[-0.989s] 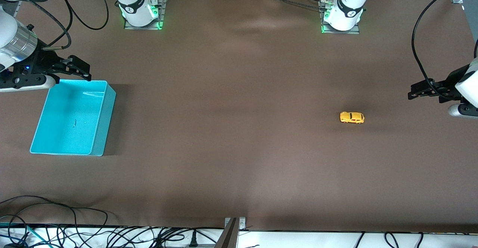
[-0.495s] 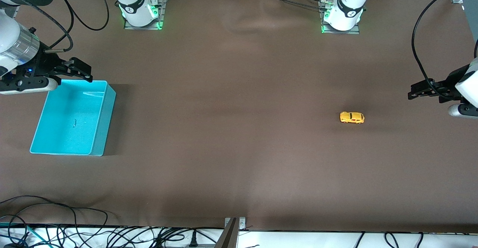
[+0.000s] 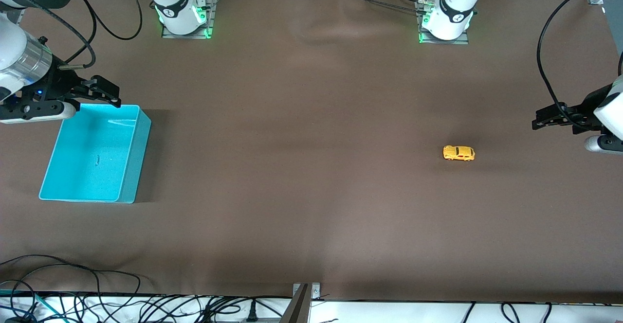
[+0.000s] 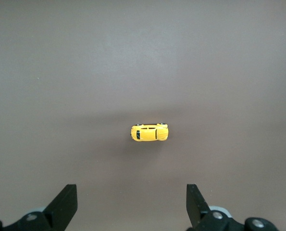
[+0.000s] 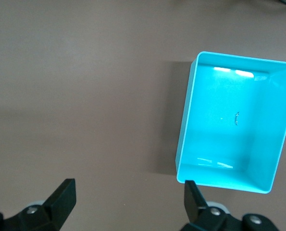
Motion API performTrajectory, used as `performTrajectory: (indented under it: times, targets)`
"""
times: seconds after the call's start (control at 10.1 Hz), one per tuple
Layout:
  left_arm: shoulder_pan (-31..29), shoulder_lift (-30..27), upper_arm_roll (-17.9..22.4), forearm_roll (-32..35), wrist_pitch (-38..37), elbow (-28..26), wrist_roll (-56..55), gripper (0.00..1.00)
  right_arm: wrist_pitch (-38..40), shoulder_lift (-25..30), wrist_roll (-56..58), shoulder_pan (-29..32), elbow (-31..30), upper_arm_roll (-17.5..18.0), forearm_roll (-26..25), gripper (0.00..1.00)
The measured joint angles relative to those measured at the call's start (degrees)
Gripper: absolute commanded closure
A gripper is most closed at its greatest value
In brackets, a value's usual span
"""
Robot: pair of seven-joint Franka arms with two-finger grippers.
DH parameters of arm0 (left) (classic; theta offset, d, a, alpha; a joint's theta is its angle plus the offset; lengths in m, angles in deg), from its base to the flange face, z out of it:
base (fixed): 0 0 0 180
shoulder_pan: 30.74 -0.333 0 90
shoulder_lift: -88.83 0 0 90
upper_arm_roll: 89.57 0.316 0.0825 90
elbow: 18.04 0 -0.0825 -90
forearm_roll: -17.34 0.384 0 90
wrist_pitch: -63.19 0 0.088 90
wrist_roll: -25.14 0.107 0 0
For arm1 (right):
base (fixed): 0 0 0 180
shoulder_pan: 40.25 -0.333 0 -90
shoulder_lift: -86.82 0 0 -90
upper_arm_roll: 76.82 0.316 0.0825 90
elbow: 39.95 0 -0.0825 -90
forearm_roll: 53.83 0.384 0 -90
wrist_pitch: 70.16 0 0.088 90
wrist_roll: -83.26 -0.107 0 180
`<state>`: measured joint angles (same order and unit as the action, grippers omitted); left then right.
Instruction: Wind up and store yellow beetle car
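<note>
The left end effector (image 3: 535,120) is hovering over the table (image 3: 311,191) at the left arm's end with its fingers (image 4: 66,204) spread apart, and the yellow beetle car (image 3: 458,153) is sitting on its wheels ahead of those fingers, apart from them. The right end effector (image 3: 113,94) is hanging with its fingers apart over the rim of the turquoise bin (image 3: 131,167), well apart from the car.
</note>
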<state>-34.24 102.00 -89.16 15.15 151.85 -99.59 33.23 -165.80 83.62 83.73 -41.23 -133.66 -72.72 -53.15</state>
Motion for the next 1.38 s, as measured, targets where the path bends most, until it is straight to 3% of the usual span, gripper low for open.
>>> performTrajectory:
  times: [0.59, 0.79, 1.19, 1.38]
  targets:
    - [-0.87, 1.4, 0.12, 0.0, 3.77, -2.96, -3.82, 0.0, -0.11, 0.0, 0.0, 0.0, 0.0, 0.0, 0.0, 0.0]
    - [-0.87, 2.66, 0.1, -0.01, 10.66, -7.04, -19.84, 0.0, -0.12, -0.01, 0.0, -0.02, 0.0, 0.0, 0.0, 0.0]
    - [-0.52, 7.34, -0.22, -0.01, 14.36, -11.29, -60.56, 0.0, -0.14, -0.03, 0.0, -0.01, -0.01, 0.01, 0.0, 0.0]
    - [-0.29, 8.79, -0.46, -0.01, 20.57, -15.12, -78.0, 0.0, -0.15, -0.03, 0.0, -0.02, -0.01, 0.01, 0.0, 0.0]
